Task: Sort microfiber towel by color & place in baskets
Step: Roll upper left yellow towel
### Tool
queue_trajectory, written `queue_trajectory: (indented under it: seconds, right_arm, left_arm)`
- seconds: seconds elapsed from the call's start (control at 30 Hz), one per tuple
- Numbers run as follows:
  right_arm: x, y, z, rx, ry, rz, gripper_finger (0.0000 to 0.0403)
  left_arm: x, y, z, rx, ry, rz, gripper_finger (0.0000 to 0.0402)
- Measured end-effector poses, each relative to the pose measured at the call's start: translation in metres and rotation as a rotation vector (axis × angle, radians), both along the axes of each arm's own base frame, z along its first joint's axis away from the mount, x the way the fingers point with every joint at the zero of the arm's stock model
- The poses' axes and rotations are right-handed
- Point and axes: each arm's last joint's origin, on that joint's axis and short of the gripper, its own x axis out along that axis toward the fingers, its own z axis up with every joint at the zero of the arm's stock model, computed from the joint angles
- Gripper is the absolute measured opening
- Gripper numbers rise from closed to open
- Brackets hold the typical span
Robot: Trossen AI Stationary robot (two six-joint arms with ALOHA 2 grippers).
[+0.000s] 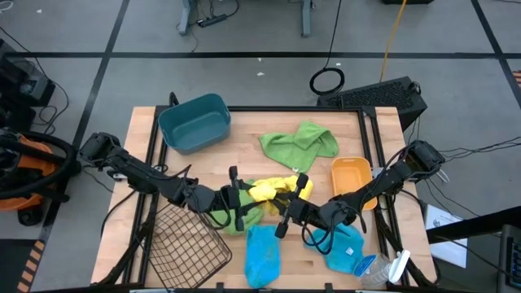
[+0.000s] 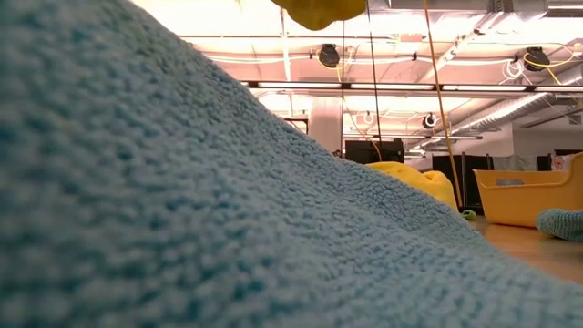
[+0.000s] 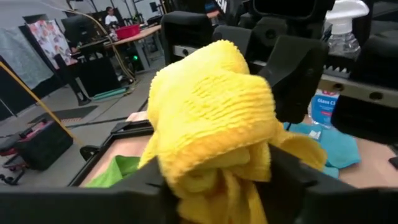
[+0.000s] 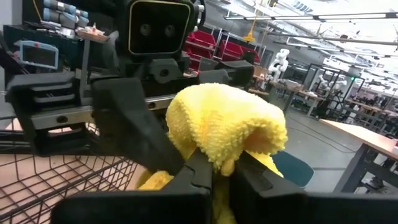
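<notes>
Blue towel (image 2: 182, 200) across low view

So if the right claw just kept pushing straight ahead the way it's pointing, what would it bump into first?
Probably the left gripper: the right gripper faces it directly, both clamped on the same yellow towel between them. Depth is hard to judge.

A blue towel (image 2: 182, 210) pressed against the low camera blocks most of that view, and both grippers are above its frame. The yellow towel (image 2: 319, 9) is cut off by the upper edge. Beside the right gripper (image 1: 295, 203), the spray bottle (image 1: 383, 268) runs past the frame's lower edge.
</notes>
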Motion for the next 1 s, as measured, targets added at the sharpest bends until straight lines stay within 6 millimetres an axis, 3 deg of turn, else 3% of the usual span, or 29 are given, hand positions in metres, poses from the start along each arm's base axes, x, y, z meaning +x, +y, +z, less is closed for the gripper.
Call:
queue_trajectory:
  seconds: [0.23, 0.43, 0.6, 1.0]
  right_arm:
    - [-0.004, 0.007, -0.001, 0.022, -0.001, -0.004, 0.0074]
    - [-0.013, 0.020, -0.001, 0.006, 0.018, -0.076, 0.0160]
    - [-0.019, 0.029, -0.001, 0.001, 0.025, -0.056, 0.0208]
    - [-0.029, 0.039, -0.012, -0.014, 0.109, -0.091, 0.0231]
  left_arm:
    - [0.000, -0.001, 0.000, 0.032, 0.009, -0.020, 0.0026]
    - [-0.001, -0.002, 0.000, 0.040, 0.009, -0.034, 0.0028]
    - [-0.003, -0.002, 0.003, 0.058, 0.008, -0.037, 0.0031]
    - [-0.032, -0.001, 0.022, 0.052, 0.059, -0.020, 0.0034]
